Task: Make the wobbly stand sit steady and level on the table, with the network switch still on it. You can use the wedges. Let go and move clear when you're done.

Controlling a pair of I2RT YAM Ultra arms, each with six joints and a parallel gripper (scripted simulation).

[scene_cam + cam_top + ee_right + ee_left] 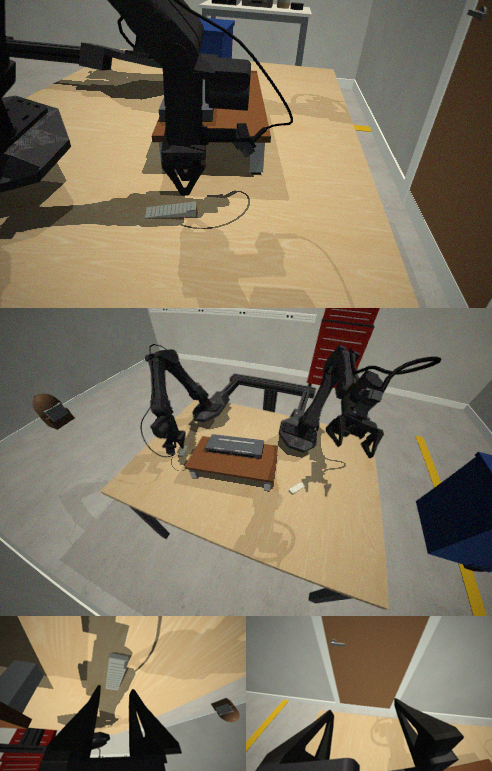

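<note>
The brown stand (pixel 230 469) (pixel 257 107) (pixel 475 766) stands on short grey legs, with the dark grey network switch (pixel 235 446) (pixel 207 114) on top. I cannot tell whether every leg touches the table. A ribbed grey wedge (pixel 183 452) (pixel 171 210) (pixel 117 668) lies on the table beside the stand. A pale wedge (pixel 297 488) lies off the stand's opposite side. My right gripper (pixel 174 451) (pixel 185 192) (pixel 116 689) points down above the grey wedge, partly open and empty. My left gripper (pixel 352 448) (pixel 362 706) is wide open and empty, raised beyond the pale wedge.
The table (pixel 330 548) (pixel 320 215) carries both arm bases. A dark beam (pixel 270 383) spans behind them. A blue bin (pixel 457 508) stands on the floor beyond the table's edge. A thin cable loops beside the right gripper.
</note>
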